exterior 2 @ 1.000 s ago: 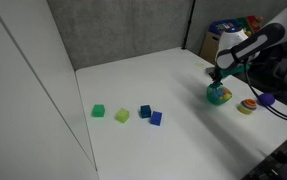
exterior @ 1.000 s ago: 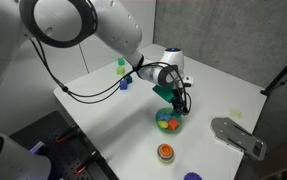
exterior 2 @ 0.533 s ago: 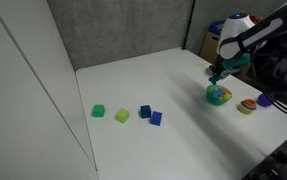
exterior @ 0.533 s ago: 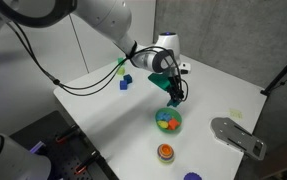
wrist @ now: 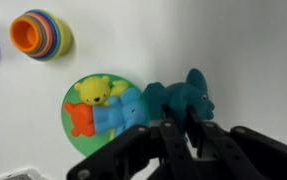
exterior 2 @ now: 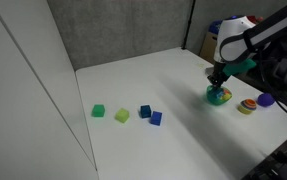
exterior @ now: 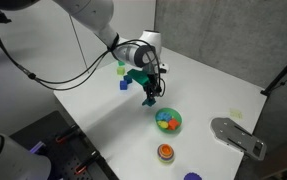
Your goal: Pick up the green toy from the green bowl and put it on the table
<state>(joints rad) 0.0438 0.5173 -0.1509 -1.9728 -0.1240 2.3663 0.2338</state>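
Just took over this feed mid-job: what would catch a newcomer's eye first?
In the wrist view the gripper is clamped on the green toy, beside the green bowl, which holds yellow, orange and blue toys. A stack of coloured rings stands on the table, and in an exterior view a row of small blocks lies far across it.

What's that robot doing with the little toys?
The robot arm's gripper is holding the green toy between its fingers. The toy is out of the green bowl and just beside it, over the white table. It does not look set down yet. A yellow toy, an orange toy and a blue toy sit in the bowl.
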